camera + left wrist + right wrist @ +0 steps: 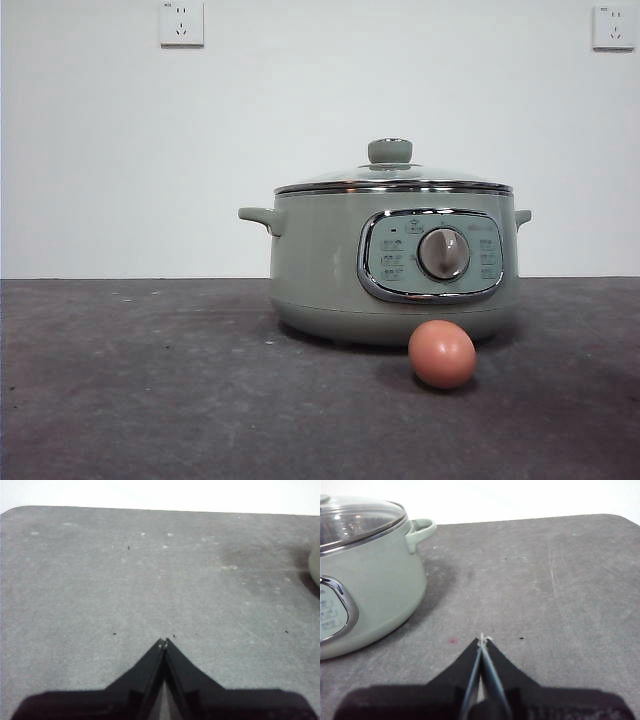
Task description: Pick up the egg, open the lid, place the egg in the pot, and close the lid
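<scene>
The sage-green pot [330,275] stands on the dark table with its glass lid [392,178] seated on top. The reddish-brown egg [441,354] lies on the table just in front of the pot, below its dial panel. In the right wrist view the pot [375,595] and lid [355,517] are close by, and my right gripper [483,639] is shut with nothing in it, off the pot's side. My left gripper [163,642] is shut and empty over bare table; only a pale edge of the pot [315,565] shows there. Neither gripper appears in the front view.
A white wall with two sockets [181,22] stands behind the table. The grey tabletop [130,380] stretches to the left of the pot.
</scene>
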